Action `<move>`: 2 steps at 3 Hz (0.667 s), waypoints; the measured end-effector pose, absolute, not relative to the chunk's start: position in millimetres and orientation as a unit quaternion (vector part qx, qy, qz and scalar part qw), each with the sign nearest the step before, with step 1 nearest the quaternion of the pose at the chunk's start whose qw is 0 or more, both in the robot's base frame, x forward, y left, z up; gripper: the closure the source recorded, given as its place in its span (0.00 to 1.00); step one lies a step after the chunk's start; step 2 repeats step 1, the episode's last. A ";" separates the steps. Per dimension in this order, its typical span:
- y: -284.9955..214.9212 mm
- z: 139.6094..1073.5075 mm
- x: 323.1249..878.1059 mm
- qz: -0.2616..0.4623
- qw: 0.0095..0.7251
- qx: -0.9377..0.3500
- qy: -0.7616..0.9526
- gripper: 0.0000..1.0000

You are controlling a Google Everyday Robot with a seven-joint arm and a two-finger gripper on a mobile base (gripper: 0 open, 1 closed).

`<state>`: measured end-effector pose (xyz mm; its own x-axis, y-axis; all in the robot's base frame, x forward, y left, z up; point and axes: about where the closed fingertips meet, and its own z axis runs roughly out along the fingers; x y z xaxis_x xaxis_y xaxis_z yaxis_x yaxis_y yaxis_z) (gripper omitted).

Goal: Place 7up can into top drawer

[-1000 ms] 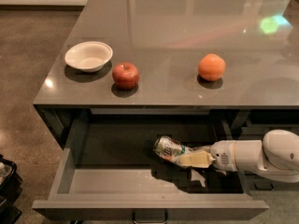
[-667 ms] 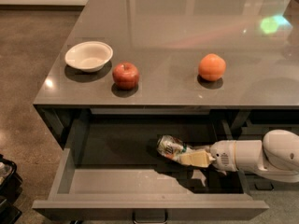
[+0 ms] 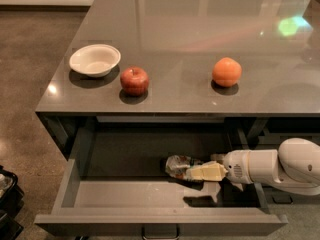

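The top drawer is pulled fully open below the counter, its small metal pull handle at the bottom edge. The 7up can lies on its side inside the drawer, right of the middle. My gripper reaches in from the right on a white arm. Its cream fingers are open at the can's right end.
On the grey counter stand a white bowl, a red apple and an orange fruit. The drawer's left half holds nothing. A dark object sits on the floor at the far left.
The gripper has opened and the can has moved very slightly down inside the drawer. Nothing else has moved.
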<state>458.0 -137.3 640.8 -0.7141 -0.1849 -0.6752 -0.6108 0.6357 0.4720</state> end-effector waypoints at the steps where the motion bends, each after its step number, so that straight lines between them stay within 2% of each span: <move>1: -137.3 640.8 458.0 0.358 0.298 -0.233 0.854 0.00; 2: -137.3 640.8 458.0 0.358 0.298 -0.233 0.854 0.00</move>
